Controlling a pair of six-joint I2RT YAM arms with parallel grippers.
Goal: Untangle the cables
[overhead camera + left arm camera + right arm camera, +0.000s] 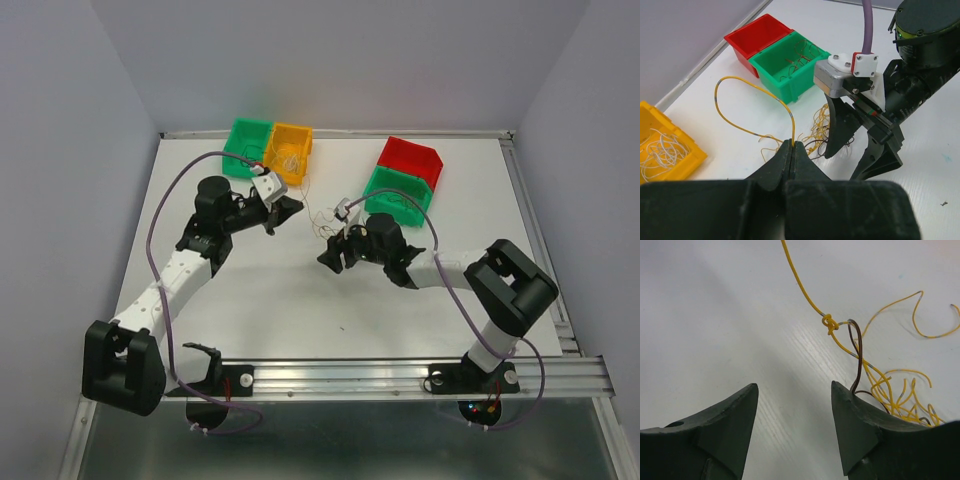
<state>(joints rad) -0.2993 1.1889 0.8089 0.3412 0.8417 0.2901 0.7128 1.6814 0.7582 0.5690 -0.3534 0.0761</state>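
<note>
Cables (322, 222): loose tangle of hair-thin curly strands lying mid-table (280, 300), between the two grippers. Mostly yellow, with a few dark ones mixed in.
Yellow strand (792, 127): yellow with grey bands. Rises from the left pinch, arcs over in a tall loop, drops to the table and runs back toward the pile.
Knot (829, 324): small, tight and yellow, on a straight yellow line just outside the heap, seen from the right wrist.
Brown strand (859, 360): bends over near the knot, runs down and touches the inner edge of the finger on the right of that view.
Left gripper (792, 145): jaws pressed together, clamped on the yellow strand at the very tips. It sits high above the table.
Right gripper (795, 387): jaws spread, bare table between them, gripping nothing. It is low at the edge of the tangle and faces the left gripper.
Right green bin (790, 85): just beyond the tangle, with orange-tan strands (800, 55) inside.
Red bin (742, 52): touching the right green bin on its far side.
Yellow bin (690, 157): at the far left of the table, holding whitish strands (660, 150).
Left green bin (235, 160): side by side with the yellow bin, touching it.
Purple cord (867, 25): thick, plugged into a white-and-red block (860, 62) on the right wrist.
Lights (480, 408): small red and green dots at the right arm's wrist. Any markings there are too small to read.
</note>
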